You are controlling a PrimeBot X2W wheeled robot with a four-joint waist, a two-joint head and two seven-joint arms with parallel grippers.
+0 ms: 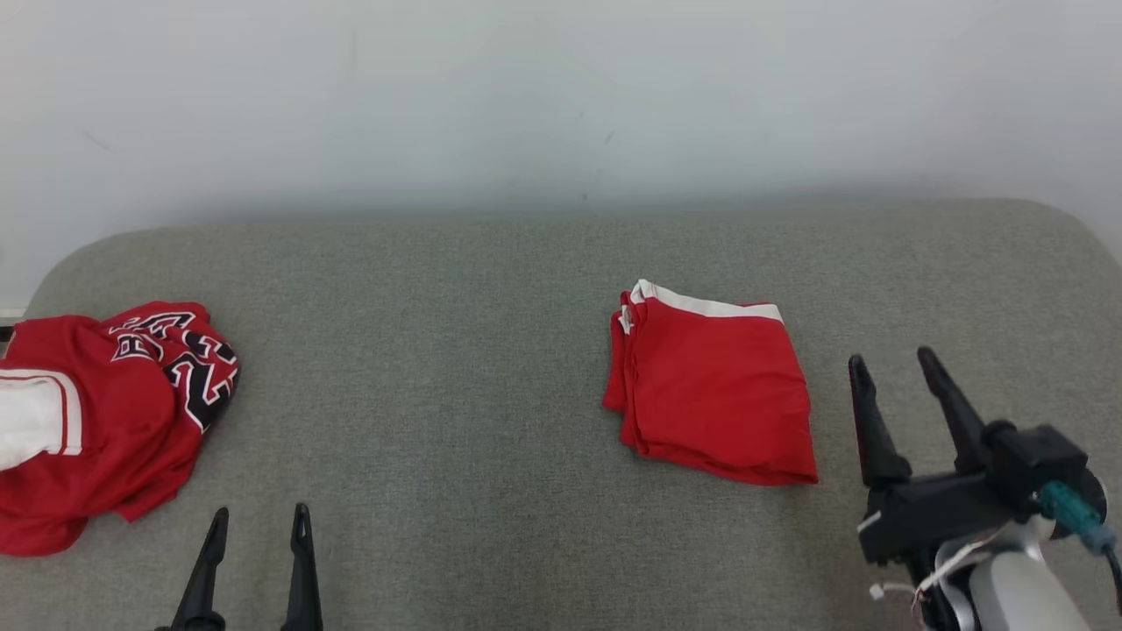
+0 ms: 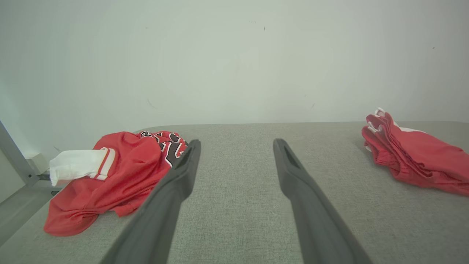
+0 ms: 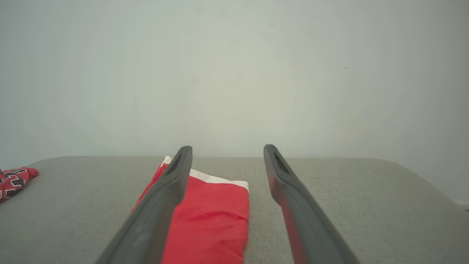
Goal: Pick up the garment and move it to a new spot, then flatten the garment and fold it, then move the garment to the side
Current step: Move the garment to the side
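My left gripper (image 1: 260, 517) hangs low at the near edge, fingers spread wide, empty. My right gripper (image 1: 892, 361) reaches further in, tilted slightly left, equally wide, holding nothing. Just left of it lies the folded red garment (image 1: 714, 394), smooth and squarish, its white band toward the wall, on the grey woven cushion (image 1: 456, 350). A crumpled red jersey (image 1: 105, 412) sits far left.

soft even light, faint shadows, sharp

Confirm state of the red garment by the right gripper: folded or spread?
Folded. The red garment lies as a compact rectangle, stacked layer edges showing along its left side, white band at the far edge.
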